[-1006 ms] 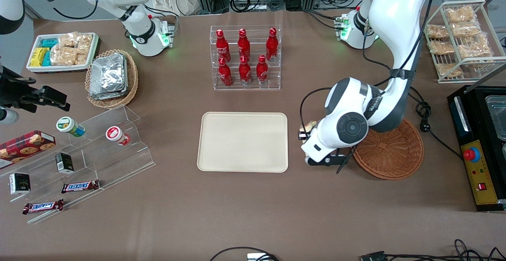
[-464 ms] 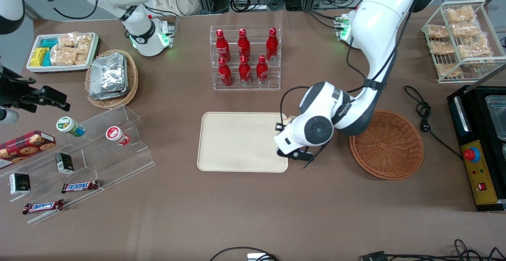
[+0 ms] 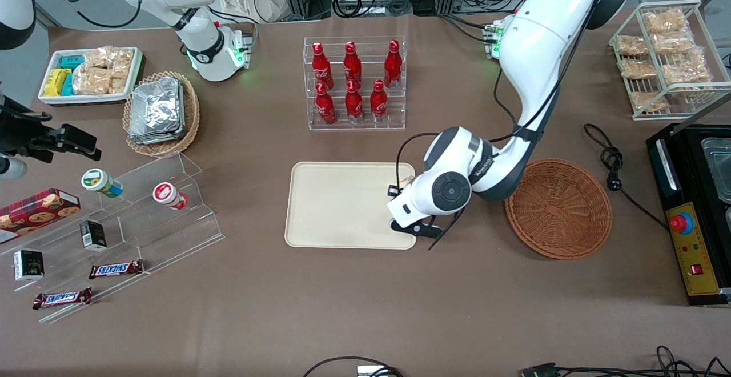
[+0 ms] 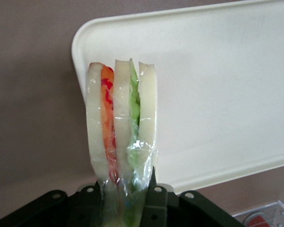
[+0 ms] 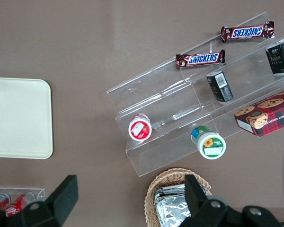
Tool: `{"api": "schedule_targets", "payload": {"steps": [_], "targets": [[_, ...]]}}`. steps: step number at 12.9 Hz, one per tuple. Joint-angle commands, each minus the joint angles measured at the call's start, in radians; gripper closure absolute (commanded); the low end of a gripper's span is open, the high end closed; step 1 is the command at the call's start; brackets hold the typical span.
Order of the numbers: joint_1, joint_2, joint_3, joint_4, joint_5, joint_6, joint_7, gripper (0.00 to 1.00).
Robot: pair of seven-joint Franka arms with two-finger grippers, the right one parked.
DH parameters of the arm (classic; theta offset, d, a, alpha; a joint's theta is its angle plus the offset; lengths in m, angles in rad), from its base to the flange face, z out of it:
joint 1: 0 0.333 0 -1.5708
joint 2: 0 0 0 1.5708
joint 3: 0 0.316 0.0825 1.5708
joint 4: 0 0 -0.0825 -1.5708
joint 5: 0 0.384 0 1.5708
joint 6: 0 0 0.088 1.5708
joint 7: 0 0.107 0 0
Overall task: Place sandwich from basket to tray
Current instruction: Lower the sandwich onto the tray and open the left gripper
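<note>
Holding the sandwich (image 4: 121, 123) pinched between its two fingers, the gripper (image 4: 125, 187) hangs over the tray (image 3: 342, 205) at the edge nearest the basket (image 3: 558, 208), with the working arm's wrist housing covering that edge in the front view. In the wrist view the wedge stands on end, clear plastic wrap bunched where the jaws close on it, its white bread slices parted by an orange-and-red layer and a green one. It is lifted clear of the tray's cream surface, one rounded corner of which shows just past the bread. Only a small sliver of the sandwich (image 3: 405, 180) peeks out beside the wrist in the front view. The reddish-brown wicker basket sits on the brown table toward the working arm's end, just beside the tray and apart from it, with nothing in it. Farther from the front camera than the tray stands a clear rack of red bottles (image 3: 354, 83). Toward the parked arm's end lie a tan wicker basket of foil packs (image 3: 160, 111) and a clear stepped stand (image 3: 143, 217) with snack bars and cups.
</note>
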Motion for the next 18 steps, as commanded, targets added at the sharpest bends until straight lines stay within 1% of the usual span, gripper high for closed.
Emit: {"api": "schedule_targets", "payload": {"steps": [1,3,6,8,9,10,13,14,17,18], "targets": [[-0.003,0.038,-0.005,0.037,-0.007,0.012,0.01,0.68],[-0.029,0.041,-0.004,0.037,-0.004,0.012,0.009,0.67],[-0.029,0.05,-0.003,0.037,-0.007,0.012,-0.013,0.66],[-0.029,0.052,-0.003,0.036,-0.009,0.012,-0.014,0.55],[-0.027,0.052,-0.003,0.036,-0.009,0.012,-0.014,0.43],[-0.027,0.052,-0.002,0.036,-0.009,0.012,-0.014,0.28],[-0.026,0.052,-0.002,0.036,-0.007,0.012,-0.014,0.24],[-0.021,0.05,-0.002,0.037,-0.009,0.012,-0.014,0.22],[-0.012,0.032,0.001,0.061,-0.007,-0.003,-0.016,0.22],[0.008,0.014,0.001,0.069,-0.007,-0.006,-0.02,0.22]]}}
